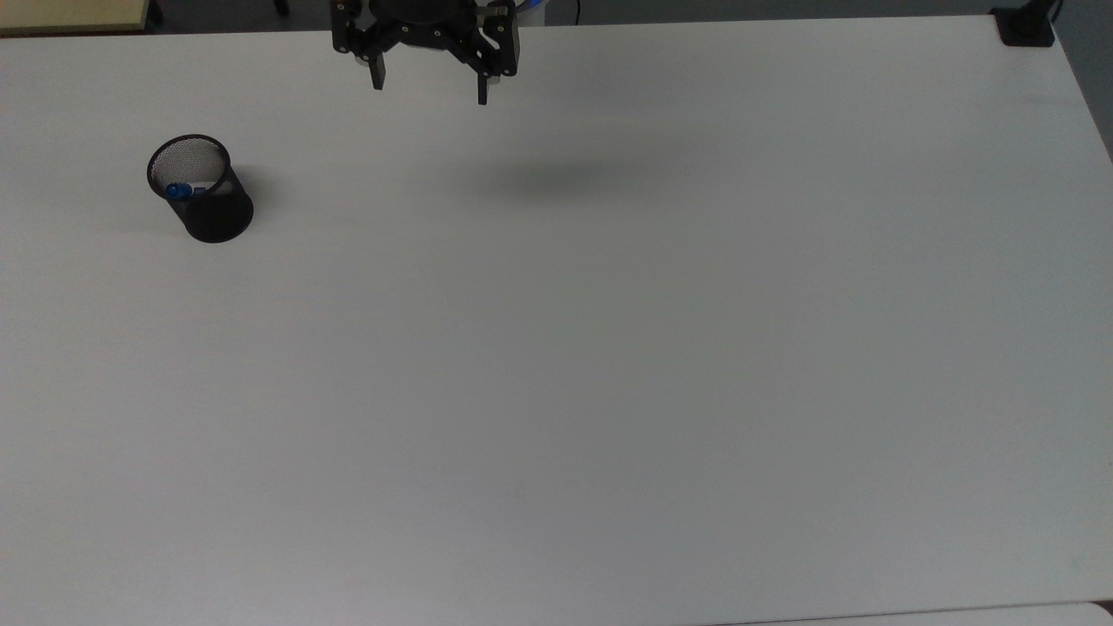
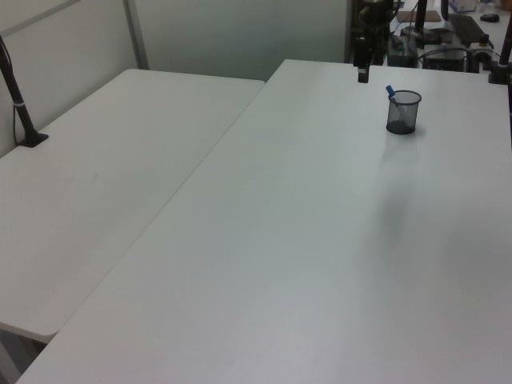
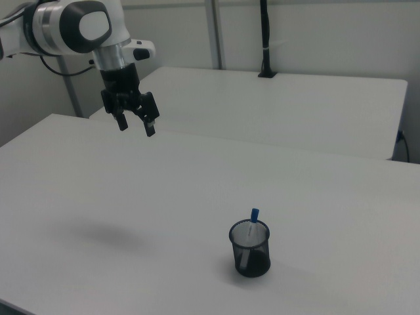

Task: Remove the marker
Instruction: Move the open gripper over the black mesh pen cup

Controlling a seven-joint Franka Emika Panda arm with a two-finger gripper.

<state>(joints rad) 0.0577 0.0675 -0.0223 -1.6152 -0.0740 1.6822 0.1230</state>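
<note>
**Mia:** What is on the left in the top view?

**Sam:** A black mesh cup [image 1: 202, 187] stands on the big white tabletop [image 1: 609, 348]. It is close to the top view's left edge, toward the far side.

**Mia:** Where is the marker?

**Sam:** The marker [image 1: 180, 190] is inside the cup. In the top view you see its blue end by the rim. In the right view the marker [image 3: 251, 226] stands leaning in the cup [image 3: 250, 249], and its blue tip pokes up over the rim. You can see the white part through the mesh.

**Mia:** And to the right of that?

**Sam:** The pincer [image 1: 429, 91] hangs in the air at the far edge of the tabletop in the top view. It is well apart from the cup. A soft grey shadow lies on the tabletop below it, a little to the top view's right.

**Mia:** Is the pincer holding something?

**Sam:** No. Its two black fingers [image 1: 377, 76] are spread wide with nothing between them. In the right view the pincer [image 3: 136, 126] points down from the white arm [image 3: 72, 26], high over the tabletop and off to the right view's left of the cup.

**Mia:** What about the left view?

**Sam:** The cup [image 2: 403, 112] is small and far away there, with the blue tip sticking up. The pincer [image 2: 362, 74] is just to the left view's left of it, a bit farther back. A second white table [image 2: 104, 176] stands beside the tabletop.
</note>
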